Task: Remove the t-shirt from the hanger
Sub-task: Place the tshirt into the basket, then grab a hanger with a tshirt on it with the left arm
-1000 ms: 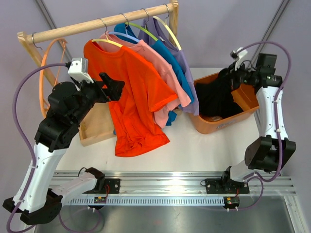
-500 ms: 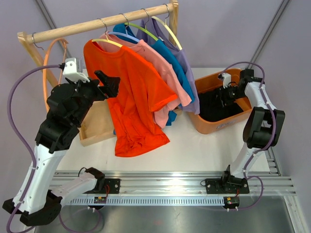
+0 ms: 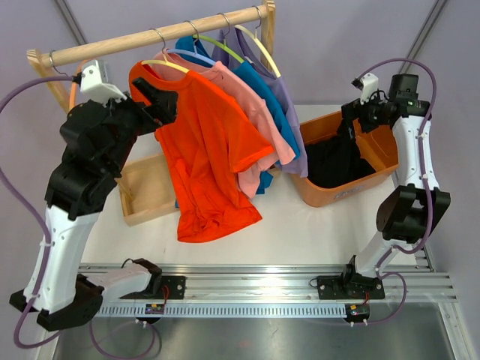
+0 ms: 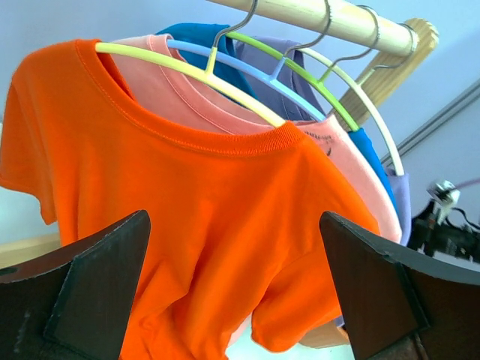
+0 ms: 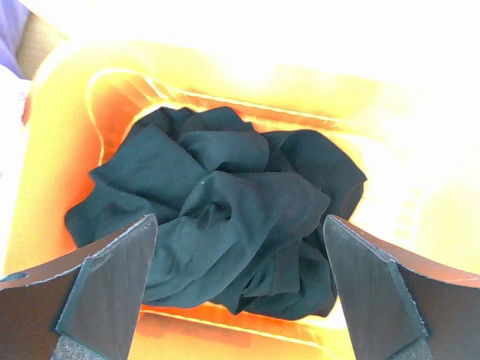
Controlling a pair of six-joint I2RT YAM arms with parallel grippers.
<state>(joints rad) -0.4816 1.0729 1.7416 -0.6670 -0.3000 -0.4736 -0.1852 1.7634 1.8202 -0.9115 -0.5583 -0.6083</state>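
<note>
While the left pincer (image 4: pixel 232 219) is facing the orange shirt (image 4: pixel 180 165) released, the right wrist view is showing the right pincer (image 5: pixel 240 219) released over black cloth (image 5: pixel 202 169) in the bin (image 5: pixel 64 105).

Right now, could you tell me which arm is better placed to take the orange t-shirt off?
Left. The left end effector is open beside the orange t-shirt, collar in its wrist view; the right end effector hangs open over dark cloth in the bin.
</note>
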